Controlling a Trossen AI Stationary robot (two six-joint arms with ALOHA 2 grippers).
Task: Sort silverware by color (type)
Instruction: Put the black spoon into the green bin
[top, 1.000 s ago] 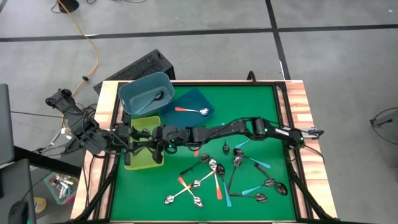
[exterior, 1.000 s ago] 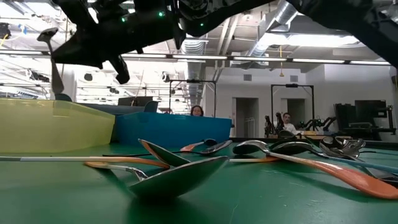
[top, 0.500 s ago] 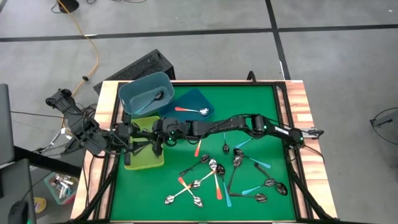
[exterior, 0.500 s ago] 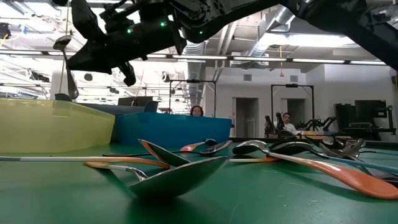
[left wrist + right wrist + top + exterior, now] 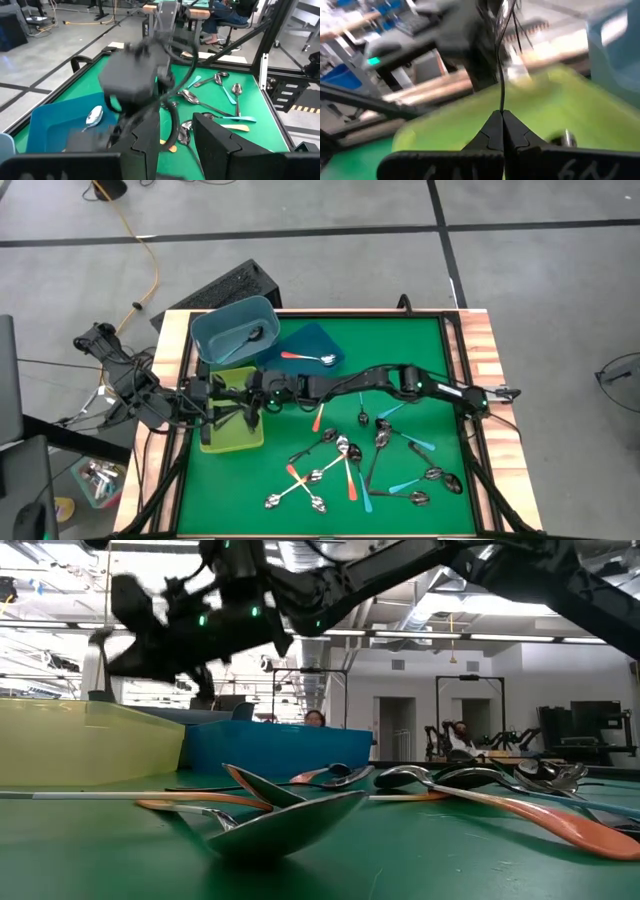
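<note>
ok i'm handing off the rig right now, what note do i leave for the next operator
Right gripper: shut on a plain metal spoon, above the yellow-green bin.
Left gripper: open, empty, over the same bin.
Done: one spoon in the grey-blue tub; one orange-handled spoon on the dark blue tray.
Left: drop the held spoon, then sort the mixed pile of orange, teal and plain spoons on the green mat.

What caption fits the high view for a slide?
Right hand shut above the yellow-green bin, left hand alongside; spoons scattered on the green mat.
</note>
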